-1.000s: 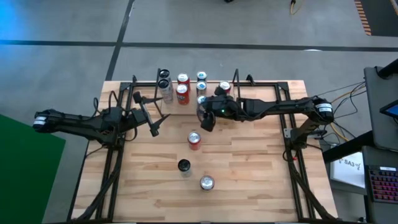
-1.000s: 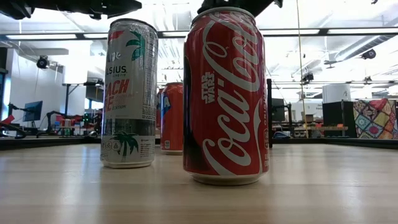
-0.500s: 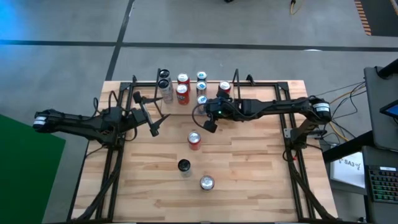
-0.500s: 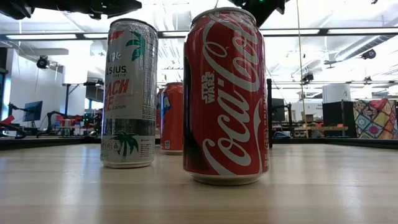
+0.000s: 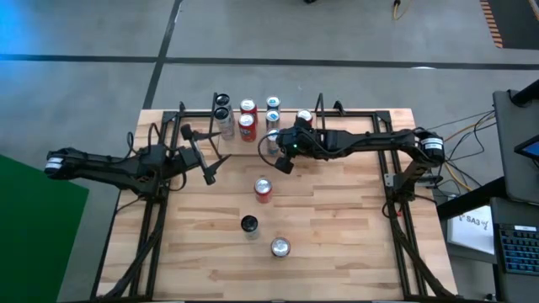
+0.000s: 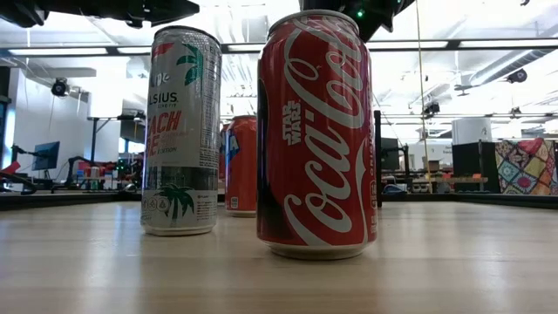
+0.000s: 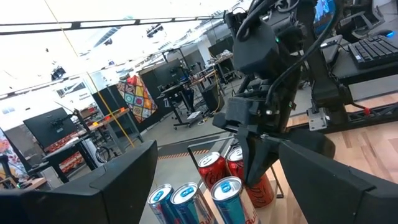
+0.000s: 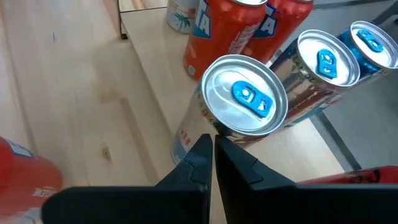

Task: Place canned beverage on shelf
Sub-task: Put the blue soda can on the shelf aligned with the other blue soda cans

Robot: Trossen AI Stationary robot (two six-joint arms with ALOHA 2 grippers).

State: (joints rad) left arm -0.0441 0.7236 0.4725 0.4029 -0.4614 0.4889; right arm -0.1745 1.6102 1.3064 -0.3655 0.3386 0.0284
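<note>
Several cans stand upright in the shelf [image 5: 290, 110], a thin black rod rack along the table's far edge. Nearest of them is a silver can with a blue tab [image 8: 245, 96], also seen from above [image 5: 271, 139]. My right gripper [image 5: 285, 165] is shut with nothing between its fingers. It hovers just on the near side of that can, slanting down. My left gripper [image 5: 209, 174] waits open over the table's left half. On the table stand a red cola can [image 5: 264, 188], a dark-topped can [image 5: 249, 224] and a silver-topped can [image 5: 280, 247].
Black side frames [image 5: 152, 223] run along the table's left and right edges. The low view shows the red cola can [image 6: 316, 131] and a tall silver can [image 6: 181, 131] close up. Bare wood lies near the front edge [image 5: 337, 261].
My right gripper's fingers have come together with nothing between them. The gripper has tipped a little further down and sunk slightly beside the blue-tab can. The can stays upright at the shelf. My left arm has kept still.
</note>
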